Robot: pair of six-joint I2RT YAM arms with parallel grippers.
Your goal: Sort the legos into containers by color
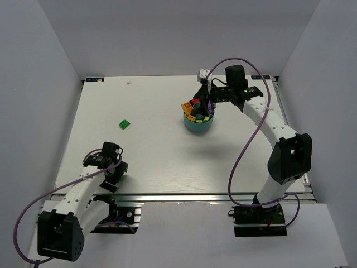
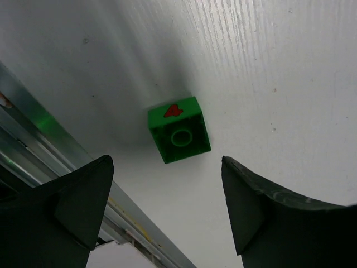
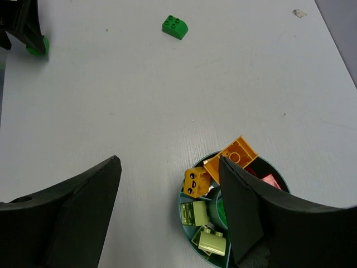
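Item 1. Left gripper (image 2: 164, 167): fingers spread wide and holding nothing. It hangs over a green brick (image 2: 178, 137) lying on the table (image 1: 167, 162), just beside the aluminium rail (image 2: 33, 139) at the near edge. A round socket on the brick faces my lens, and the adjoining face bears a red mark. I judge the fingers are straddled like this so they can come down on either side. The brick sits skewed to them, and the rail so close leaves little room on that side

Item 2. Right gripper (image 3: 168, 167): released and empty, poised above the teal dish (image 1: 196, 128) a little right of the table's middle. I take it to be stationed there for drops into the wedges, though it carries nothing now

Item 3. Dish contents:
- Orange bricks (image 3: 228, 159) in one wedge, one of them riding up on the rim.
- Lime green bricks (image 3: 209, 240) in the next wedge.
- A red piece (image 3: 268, 181) partly behind my finger.
- A glimpse of dark green toward the middle, mostly hidden.

Item 4. Second green brick (image 1: 124, 124): loose at mid-table, well apart from both grippers and the dish, with nothing crowding it

Item 5. Small pale scrap (image 1: 129, 82) near the far edge. I cannot tell what it is, and it blocks nothing
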